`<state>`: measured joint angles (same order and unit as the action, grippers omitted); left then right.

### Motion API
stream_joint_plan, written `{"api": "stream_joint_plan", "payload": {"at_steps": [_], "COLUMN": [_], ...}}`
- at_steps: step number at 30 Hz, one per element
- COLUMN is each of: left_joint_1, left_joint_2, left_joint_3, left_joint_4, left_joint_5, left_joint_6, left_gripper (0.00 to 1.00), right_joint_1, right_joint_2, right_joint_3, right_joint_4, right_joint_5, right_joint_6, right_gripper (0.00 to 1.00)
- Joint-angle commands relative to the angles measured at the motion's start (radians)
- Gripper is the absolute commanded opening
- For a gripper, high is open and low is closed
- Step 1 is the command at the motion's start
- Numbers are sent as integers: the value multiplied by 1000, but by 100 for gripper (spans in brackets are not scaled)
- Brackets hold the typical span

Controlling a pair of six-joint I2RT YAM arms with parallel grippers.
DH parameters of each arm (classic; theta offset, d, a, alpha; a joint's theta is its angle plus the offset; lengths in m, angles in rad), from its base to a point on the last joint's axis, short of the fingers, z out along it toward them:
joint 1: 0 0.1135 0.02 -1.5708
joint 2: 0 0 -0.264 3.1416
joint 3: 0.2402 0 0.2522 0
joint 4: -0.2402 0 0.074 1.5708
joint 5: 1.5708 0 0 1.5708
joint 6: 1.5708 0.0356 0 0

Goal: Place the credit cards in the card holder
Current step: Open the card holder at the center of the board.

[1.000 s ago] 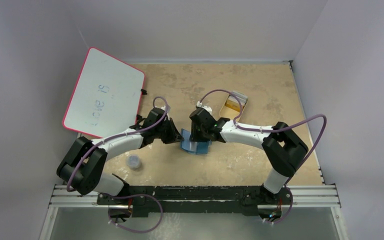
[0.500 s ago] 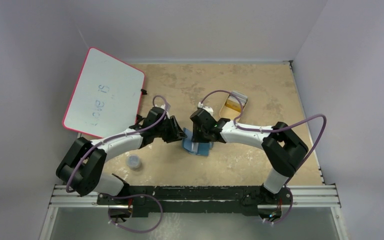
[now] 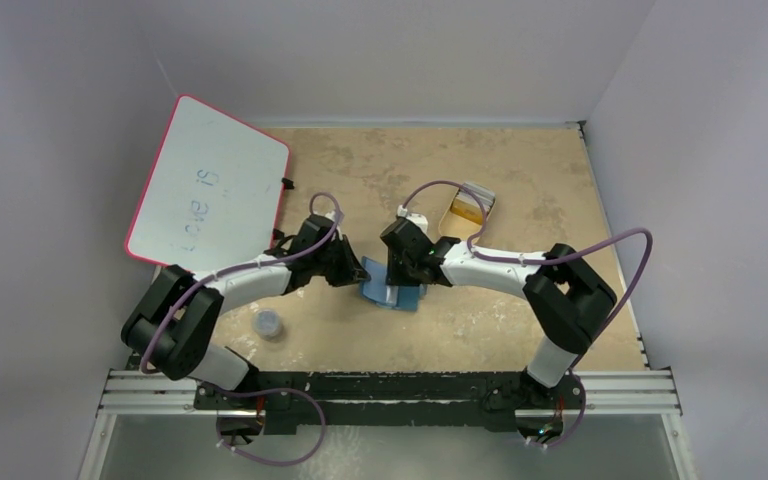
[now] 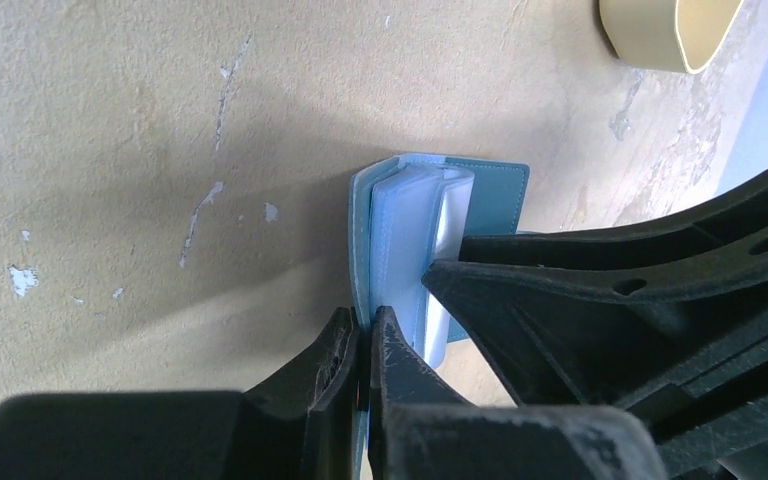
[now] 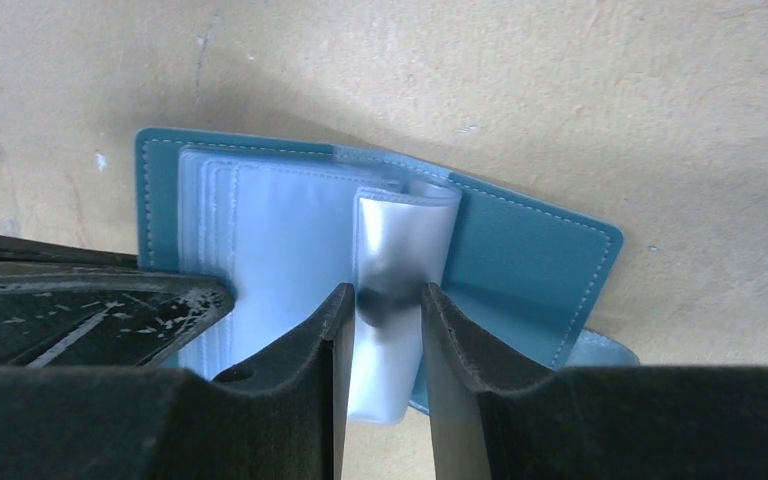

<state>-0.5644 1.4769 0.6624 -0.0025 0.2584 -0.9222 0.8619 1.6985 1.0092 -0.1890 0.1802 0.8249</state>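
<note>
Where both arms meet mid-table, the card holder (image 3: 392, 294) lies open, teal cover down. The left gripper (image 4: 363, 345) is clenched on the cover's left edge, with the thin flap pinched between its fingers. The right gripper (image 5: 380, 305) grasps a curled bundle of the clear pockets (image 5: 400, 230) — sleeve fills the gap between its fingers. The credit cards (image 3: 466, 210) sit in the beige tray (image 3: 482, 196), far right of the holder — well apart.

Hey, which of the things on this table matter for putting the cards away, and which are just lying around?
For the job: card holder; credit cards in the beige tray.
Lying about: whiteboard; small jar.
</note>
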Motion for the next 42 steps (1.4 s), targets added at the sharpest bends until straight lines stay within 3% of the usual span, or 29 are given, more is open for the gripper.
{"api": "stream_joint_plan", "payload": {"at_steps": [1, 5, 13, 23, 35, 42], "left_joint_1": [-5, -6, -9, -12, -12, -12], "left_joint_2": [-7, -57, -76, -72, -8, -24], "left_joint_3": [36, 35, 44, 27, -6, 2], "left_joint_4": [23, 14, 31, 42, 25, 2], "left_joint_5": [-4, -2, -2, -9, -79, -100], "left_joint_6": [27, 9, -25, -33, 8, 11], "left_gripper": [0, 0, 0, 0, 0, 22], "right_joint_1": [1, 3, 10, 9, 7, 7], "right_joint_2": [-11, -108, -200, -93, -10, 30], "right_joint_3": [3, 40, 20, -15, -14, 20], "right_joint_4": [-95, -165, 15, 127, 27, -3], "right_joint_5": [83, 159, -31, -133, -18, 12], "right_joint_6": [-13, -22, -18, 40, 0, 0], "right_gripper": [33, 35, 37, 36, 38, 45]}}
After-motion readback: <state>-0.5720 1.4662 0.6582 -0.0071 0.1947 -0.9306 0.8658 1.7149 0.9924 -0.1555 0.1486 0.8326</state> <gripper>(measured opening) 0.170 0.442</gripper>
